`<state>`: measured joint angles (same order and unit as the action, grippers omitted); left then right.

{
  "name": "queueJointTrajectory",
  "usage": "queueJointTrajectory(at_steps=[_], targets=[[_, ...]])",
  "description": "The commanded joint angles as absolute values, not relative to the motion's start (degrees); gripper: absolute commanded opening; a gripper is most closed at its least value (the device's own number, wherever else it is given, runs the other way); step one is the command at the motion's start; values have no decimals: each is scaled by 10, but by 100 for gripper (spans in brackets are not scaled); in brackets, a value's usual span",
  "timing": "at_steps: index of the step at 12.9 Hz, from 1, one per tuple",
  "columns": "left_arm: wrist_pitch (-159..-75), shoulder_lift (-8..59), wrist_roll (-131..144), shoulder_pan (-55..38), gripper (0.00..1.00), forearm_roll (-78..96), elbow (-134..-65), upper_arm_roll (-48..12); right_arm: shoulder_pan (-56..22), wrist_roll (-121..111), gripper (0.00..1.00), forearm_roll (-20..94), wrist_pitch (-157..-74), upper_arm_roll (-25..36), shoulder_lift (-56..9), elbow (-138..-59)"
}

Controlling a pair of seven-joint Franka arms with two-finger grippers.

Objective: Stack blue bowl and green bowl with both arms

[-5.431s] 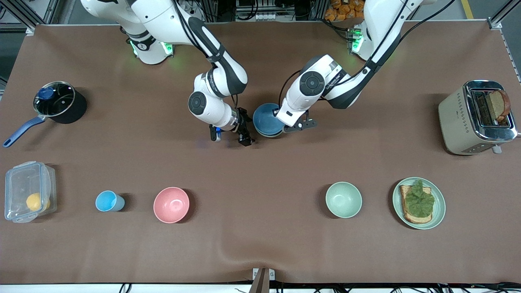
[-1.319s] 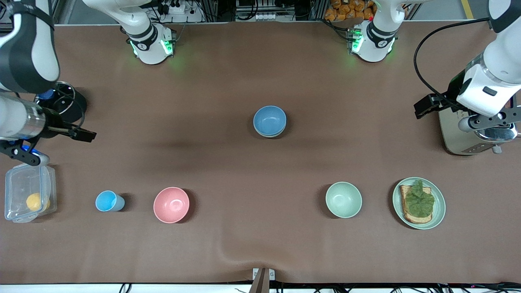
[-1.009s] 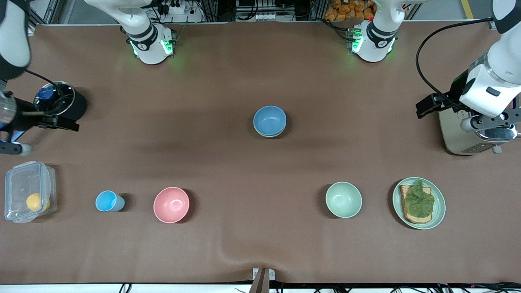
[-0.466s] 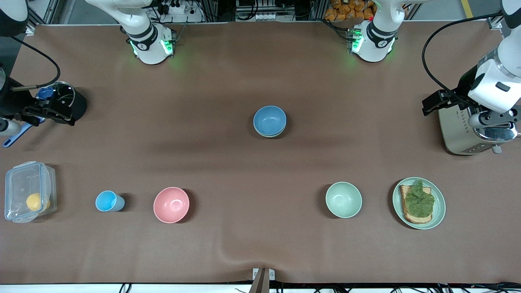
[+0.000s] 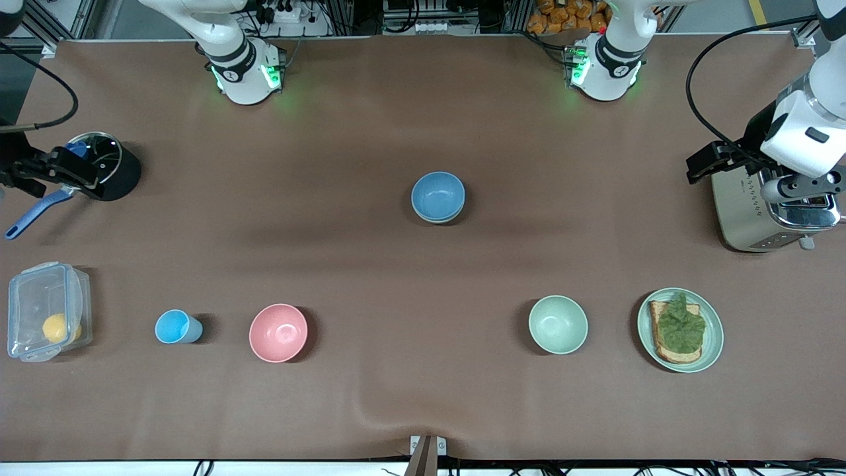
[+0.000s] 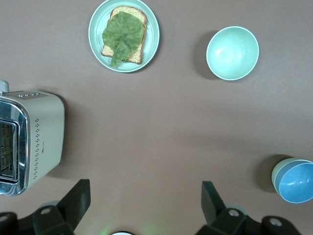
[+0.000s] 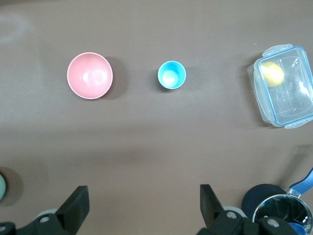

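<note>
The blue bowl (image 5: 437, 194) sits nested inside the green bowl (image 5: 437, 220) at the table's middle; only the green rim shows under it. In the left wrist view the blue bowl (image 6: 297, 182) shows with the green rim (image 6: 277, 172) around it. My left gripper (image 5: 796, 188) is open and empty, high up by the toaster, with its fingers wide apart in its wrist view (image 6: 145, 188). My right gripper (image 5: 49, 170) is open and empty, high up by the pot, also wide apart in its wrist view (image 7: 143, 191). Both are well away from the stack.
Nearer the camera stand a larger mint bowl (image 5: 558, 324), a green plate with toast (image 5: 710, 344), a pink bowl (image 5: 278, 332), a light-blue cup (image 5: 174, 326) and a clear lidded box (image 5: 39, 291). A toaster (image 5: 747, 205) and a black pot (image 5: 119, 175) stand at the table's ends.
Both grippers were beside the bowl stack earlier; both arms have since swung up and out to the table's ends. Over the last second the right gripper drew farther out. The bowls have not moved.
</note>
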<state>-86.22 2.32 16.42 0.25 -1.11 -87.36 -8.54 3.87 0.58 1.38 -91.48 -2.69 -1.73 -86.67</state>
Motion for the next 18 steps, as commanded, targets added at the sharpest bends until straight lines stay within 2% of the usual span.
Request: queueJointTrajectory(at_steps=[1, 6, 9, 18], targets=[[-864, -1, 147, 5, 100, 7, -896, -77, 50, 6, 100, 33, -931, -28, 2, -888], [-862, -1, 147, 4, 100, 5, -895, -74, 38, 16, 100, 39, -915, -23, 14, -904], [-861, -1, 147, 4, 100, 2, -891, -74, 3, 15, 100, 36, -911, 9, 14, -901], [-857, -2, 149, 0, 100, -4, -877, -82, 2, 15, 100, 38, -904, 8, 14, -900]])
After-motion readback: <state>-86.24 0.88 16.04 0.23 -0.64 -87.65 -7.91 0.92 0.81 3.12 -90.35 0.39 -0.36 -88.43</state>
